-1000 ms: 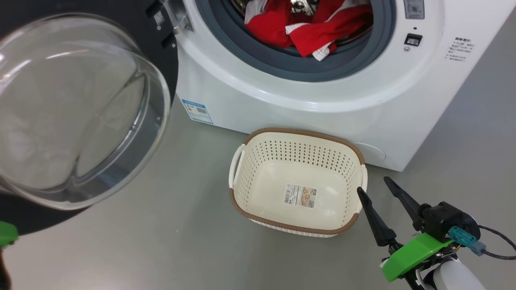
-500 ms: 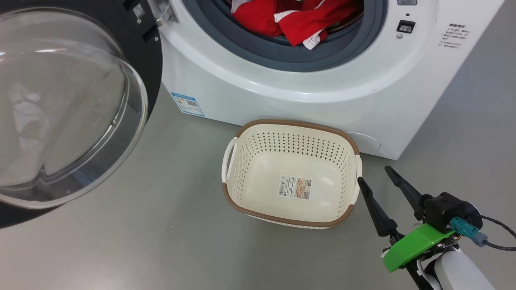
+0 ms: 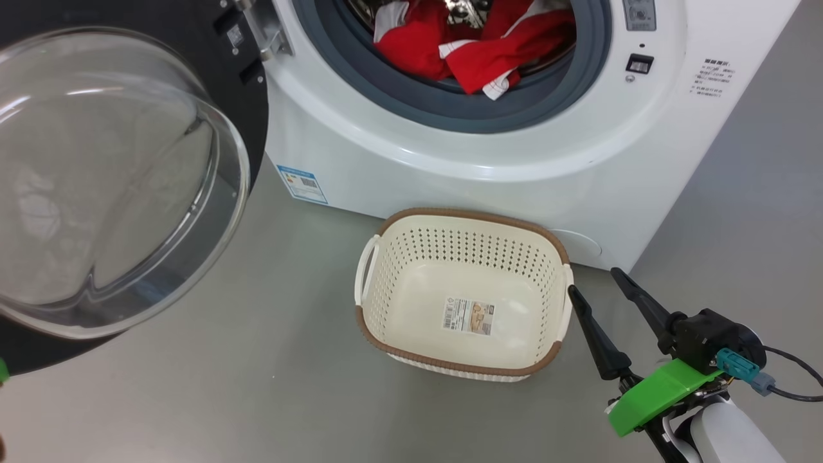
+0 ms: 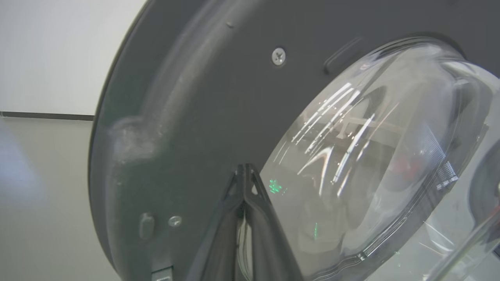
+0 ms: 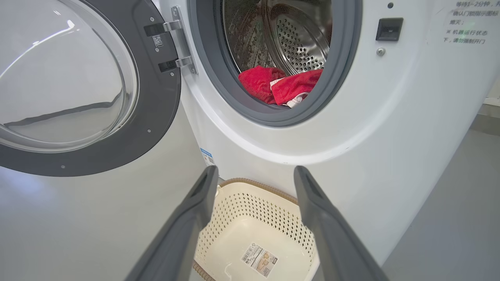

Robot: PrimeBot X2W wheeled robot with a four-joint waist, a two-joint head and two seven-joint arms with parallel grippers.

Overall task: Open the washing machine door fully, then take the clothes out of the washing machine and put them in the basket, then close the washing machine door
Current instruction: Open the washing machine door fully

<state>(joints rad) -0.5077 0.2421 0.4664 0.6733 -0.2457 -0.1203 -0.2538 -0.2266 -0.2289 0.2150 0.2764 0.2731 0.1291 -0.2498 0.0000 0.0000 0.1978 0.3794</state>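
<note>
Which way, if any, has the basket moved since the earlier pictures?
No. The basket keeps its place against the washing machine; the camera shifted.

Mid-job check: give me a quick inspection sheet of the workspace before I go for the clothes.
Surface: smooth grey floor.
Job's things: round black-rimmed glass washing machine door swung open; red white-striped clothes inside the white front-loading washing machine; cream perforated plastic basket, brown-rimmed, without clothes, in front of it.
Clutter: nothing seen.
Grippers: left gripper shut, tips at the door's inner rim; right gripper open, holding nothing, beside the basket.
Cables: black cable at the right wrist.
Surroundings: white wall, dark skirting.
</note>
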